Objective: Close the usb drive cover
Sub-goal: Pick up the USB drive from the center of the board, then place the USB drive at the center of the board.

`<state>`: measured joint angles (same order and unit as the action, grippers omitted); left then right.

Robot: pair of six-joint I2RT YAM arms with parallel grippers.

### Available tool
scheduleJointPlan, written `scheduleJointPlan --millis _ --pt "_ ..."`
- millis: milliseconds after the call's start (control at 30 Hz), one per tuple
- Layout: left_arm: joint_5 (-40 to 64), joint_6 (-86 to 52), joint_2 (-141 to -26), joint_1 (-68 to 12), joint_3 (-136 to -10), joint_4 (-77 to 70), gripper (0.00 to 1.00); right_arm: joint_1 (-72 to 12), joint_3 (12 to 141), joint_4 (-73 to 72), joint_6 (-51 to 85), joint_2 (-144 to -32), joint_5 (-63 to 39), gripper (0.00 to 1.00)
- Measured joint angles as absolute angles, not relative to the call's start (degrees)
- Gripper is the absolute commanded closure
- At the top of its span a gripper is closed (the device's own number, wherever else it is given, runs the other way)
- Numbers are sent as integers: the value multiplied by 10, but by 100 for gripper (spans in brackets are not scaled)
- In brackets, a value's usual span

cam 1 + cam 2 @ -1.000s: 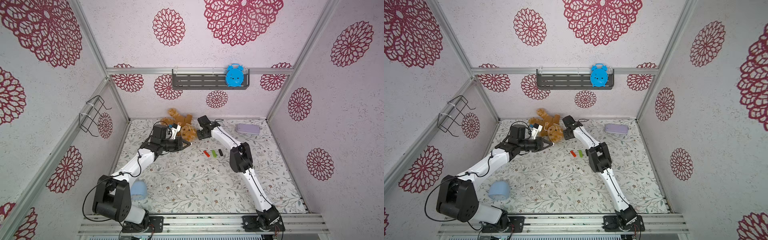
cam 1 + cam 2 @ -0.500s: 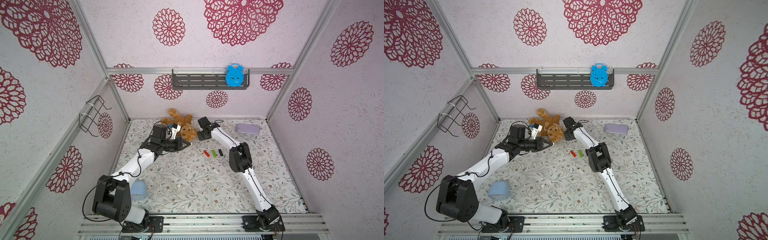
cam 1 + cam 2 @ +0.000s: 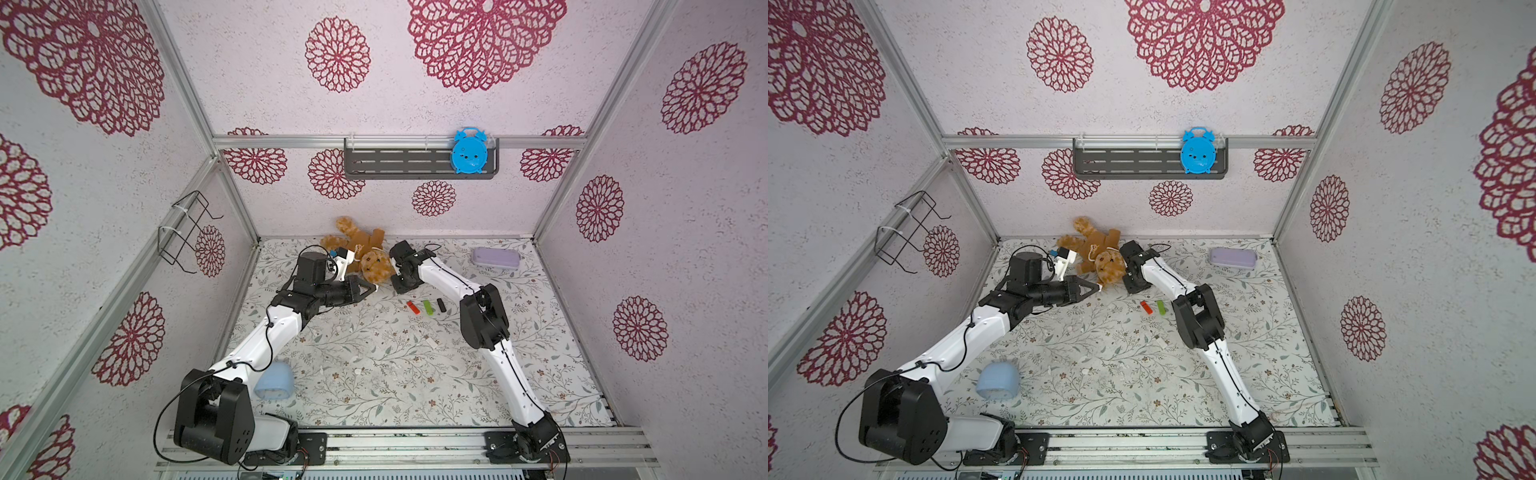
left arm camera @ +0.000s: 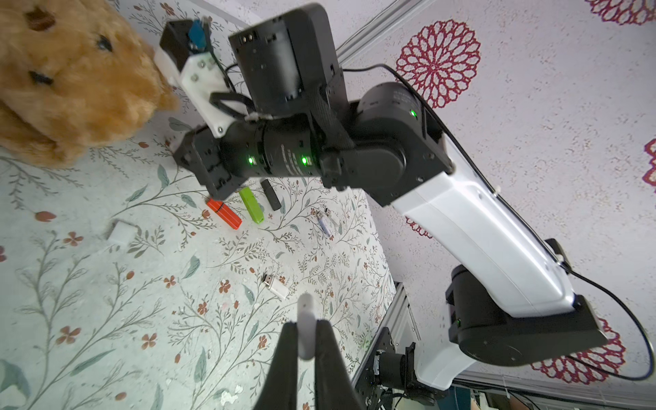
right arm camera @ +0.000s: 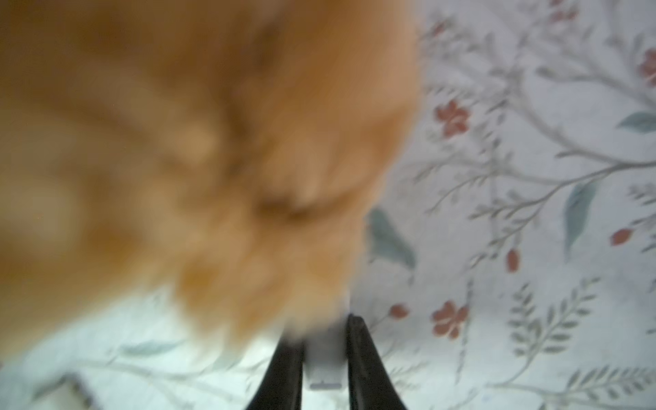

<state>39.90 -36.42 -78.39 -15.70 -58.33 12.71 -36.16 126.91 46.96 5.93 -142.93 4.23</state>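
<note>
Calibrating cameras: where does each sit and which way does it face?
Top views: high in front, facing down toward the back wall; left arm and right arm show.
Left wrist: behind the left gripper, shut on a white piece, facing the right arm.
Right wrist: behind the right gripper, shut on a pale piece, facing the blurred teddy bear.
Shared: all show the teddy bear.

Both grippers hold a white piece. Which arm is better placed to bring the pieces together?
Left, probably. The left gripper holds its white piece clear of the mat, aimed at the right gripper, which grips a pale piece low beside the teddy bear.
</note>
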Motion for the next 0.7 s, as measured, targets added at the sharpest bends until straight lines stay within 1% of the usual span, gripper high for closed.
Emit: scheduleJointPlan --millis 167,333,500,600,700 --pt "389 -367 -764 -151 -571 127 93 -410 1193 479 56 -1381 16 84" --pt "385 -369 -762 -151 -569 126 93 -440 1156 479 56 -1359 3 84" --pt "380 -369 -748 -150 -561 127 93 -454 1046 479 62 -1290 -4 84" --pt "376 -369 -736 -150 -554 127 93 -463 986 502 67 -1250 -8 82" --pt "370 -369 -729 -150 -552 126 93 -471 958 515 67 -1233 -8 75"
